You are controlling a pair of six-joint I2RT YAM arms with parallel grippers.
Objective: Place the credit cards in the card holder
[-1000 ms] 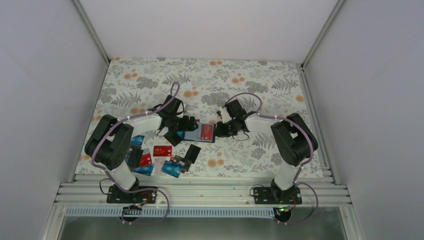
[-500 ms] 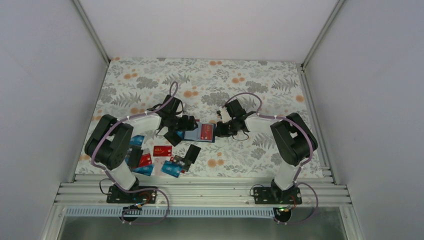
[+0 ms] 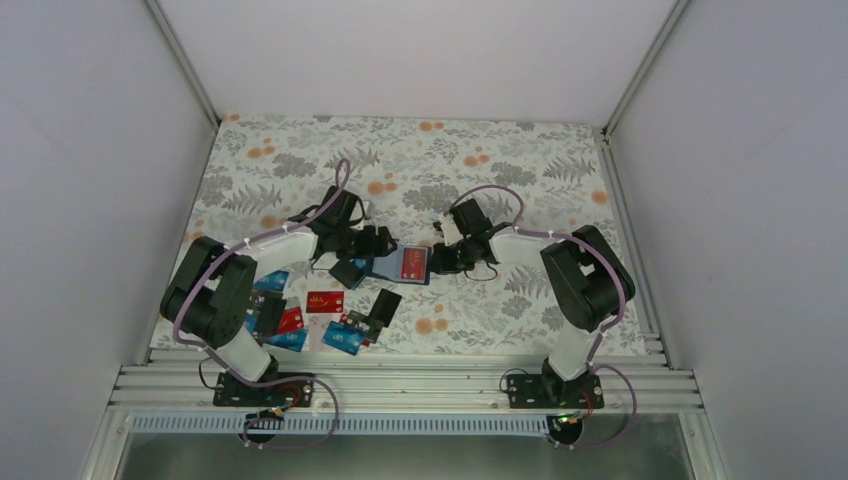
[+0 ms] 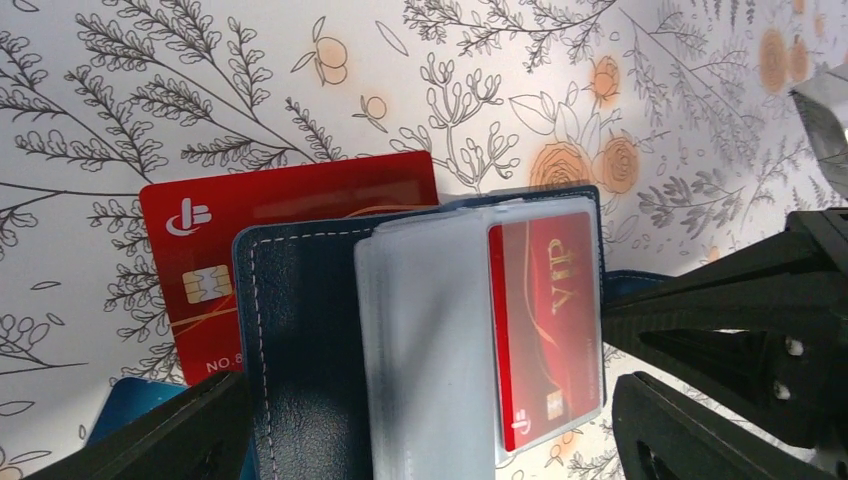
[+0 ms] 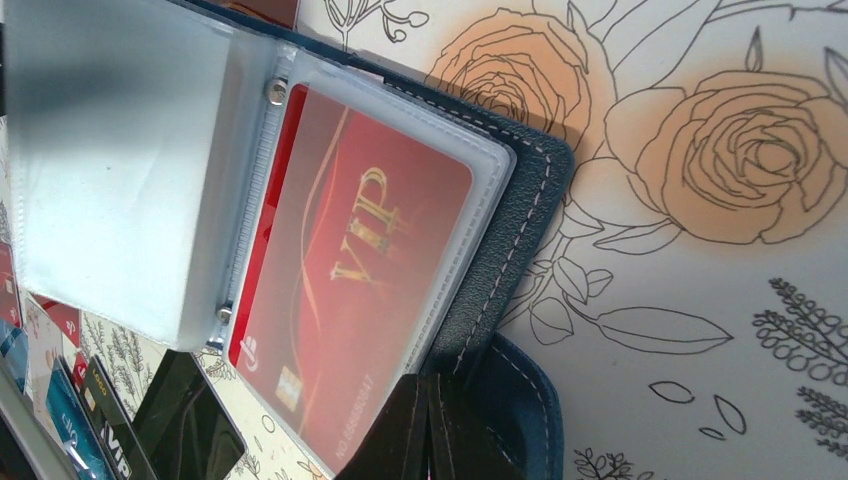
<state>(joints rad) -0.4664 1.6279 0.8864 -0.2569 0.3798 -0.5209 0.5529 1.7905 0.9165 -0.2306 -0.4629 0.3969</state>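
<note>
While one red card (image 4: 545, 330) sits sleeved in the holder (image 3: 400, 265), many cards (image 3: 325, 301) lie near-left; left claw (image 4: 430, 400) spread, right claw (image 5: 430, 420) pressed together.

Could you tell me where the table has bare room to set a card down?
Bare: the far strip of table beyond both arms, and the near patch between card holder and right arm. Crowded: near left, where the loose credit cards lie.

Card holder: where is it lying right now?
Top view: the card holder lies open centrally, between the open left gripper on its left and the right gripper pinching its right edge.
</note>
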